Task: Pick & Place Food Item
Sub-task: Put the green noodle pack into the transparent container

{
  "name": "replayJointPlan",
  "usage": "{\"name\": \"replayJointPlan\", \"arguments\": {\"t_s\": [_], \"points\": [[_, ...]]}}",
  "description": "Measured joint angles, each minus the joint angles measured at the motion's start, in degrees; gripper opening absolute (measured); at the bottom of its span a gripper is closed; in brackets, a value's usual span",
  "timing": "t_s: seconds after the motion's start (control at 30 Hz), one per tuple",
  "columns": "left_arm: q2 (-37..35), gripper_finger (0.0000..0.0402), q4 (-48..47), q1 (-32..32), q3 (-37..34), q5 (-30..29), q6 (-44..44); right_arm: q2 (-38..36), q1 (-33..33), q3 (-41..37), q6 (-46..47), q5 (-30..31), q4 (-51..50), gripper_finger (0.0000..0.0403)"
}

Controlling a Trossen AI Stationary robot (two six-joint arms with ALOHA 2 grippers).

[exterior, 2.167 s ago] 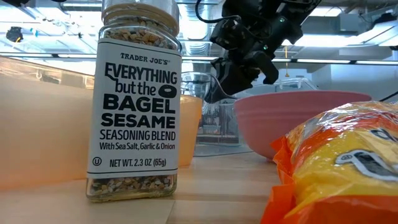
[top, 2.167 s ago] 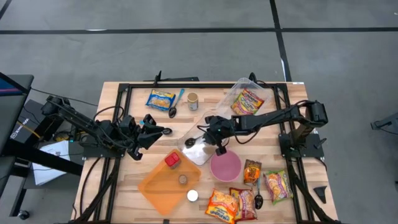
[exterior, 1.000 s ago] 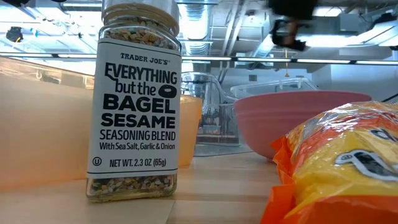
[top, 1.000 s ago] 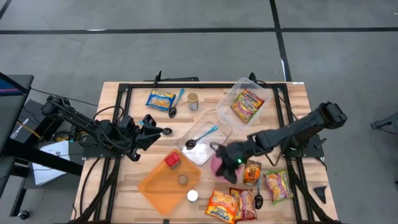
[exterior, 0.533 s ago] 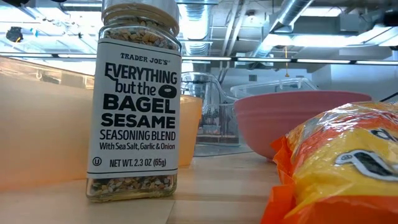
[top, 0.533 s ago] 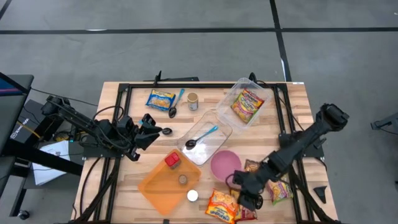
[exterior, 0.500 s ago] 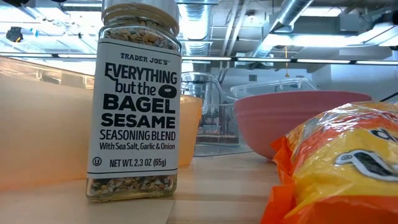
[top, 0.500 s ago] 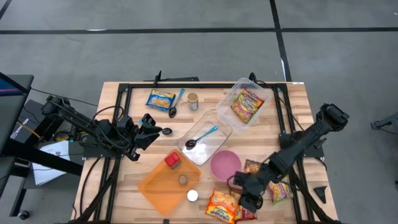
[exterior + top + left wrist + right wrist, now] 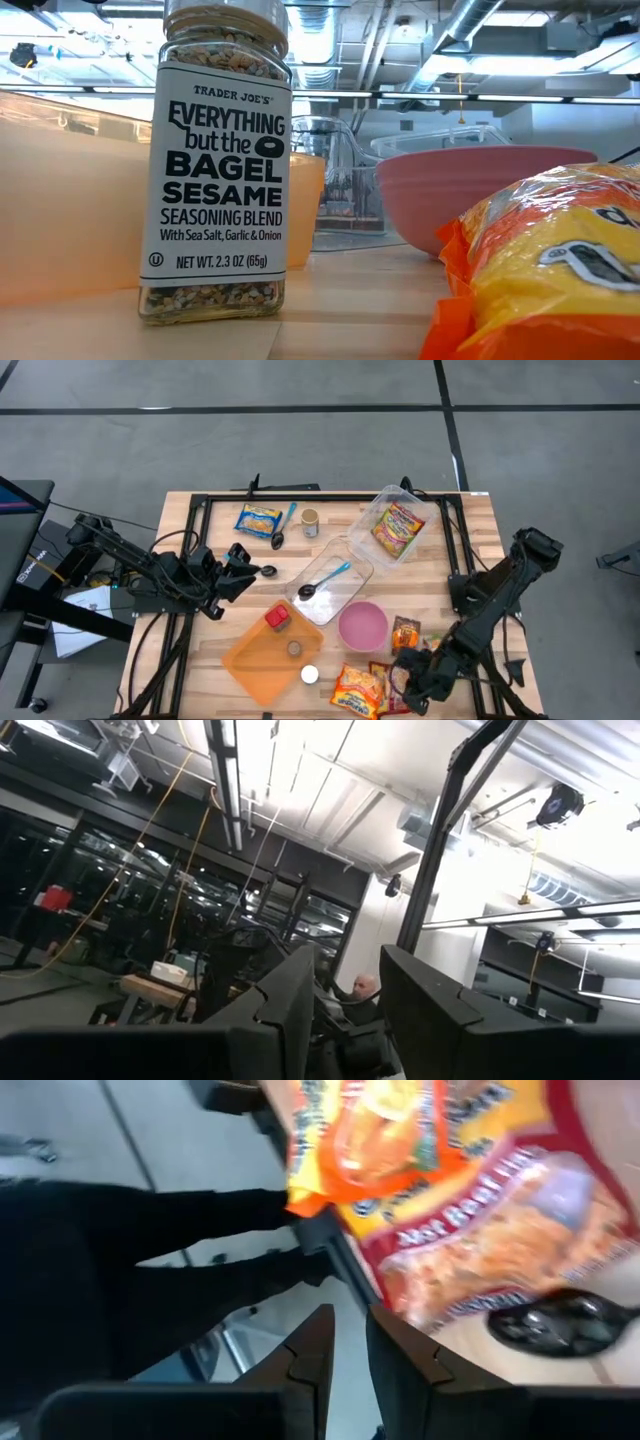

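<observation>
Food packets: an orange noodle packet (image 9: 356,688) and a red one (image 9: 390,687) lie side by side at the tabletop's near edge, at about 5 o'clock from the middle; the orange one fills the near right of the low view (image 9: 545,270).
Right pincer (image 9: 418,690): low over the near edge, just beside the red packet; its wrist view shows the two fingers (image 9: 312,1348) standing a narrow gap apart with nothing between them, the orange packet (image 9: 375,1135) and red packet (image 9: 500,1240) ahead, and a black spoon (image 9: 560,1323) beside the red one.
Other near packets: a small orange pouch (image 9: 405,633) and a green-edged packet (image 9: 447,660), partly covered by the right arm, at 4 o'clock.
Seasoning jar (image 9: 222,160): upright, white cap seen from above (image 9: 310,674), at 6 o'clock just beside the orange tray (image 9: 255,660).
Orange tray: holds a red item (image 9: 278,618) and a small round brown item (image 9: 294,648).
Pink bowl (image 9: 362,626): right of the tray, near the middle.
Clear container (image 9: 330,585): at the middle, holding a teal-handled spoon (image 9: 325,581).
Left pincer (image 9: 245,570): at 9 o'clock, raised and pointing out at the room; fingers (image 9: 290,1010) parted, gripping nothing.
Far clear tub (image 9: 398,520): at 1 o'clock, with a noodle packet inside.
Far edge: a small cup (image 9: 310,522), a second teal-handled spoon (image 9: 282,528) and a yellow packet (image 9: 258,520), at 11 to 12 o'clock.
Tabletop (image 9: 470,510): pale wood with a black frame.
</observation>
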Motion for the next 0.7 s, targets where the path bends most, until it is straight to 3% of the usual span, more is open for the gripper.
{"name": "replayJointPlan", "arguments": {"t_s": [0.4,0.7], "points": [[0.0,0.0112,0.0,0.0,0.0,0.0,0.0,0.0,0.5,0.0,4.0,1.5,-4.8,0.0059],[0.0,0.0112,0.0,0.0,0.0,0.0,0.0,0.0,-0.9,0.0,20.5,-1.7,-20.2,0.0059]]}}
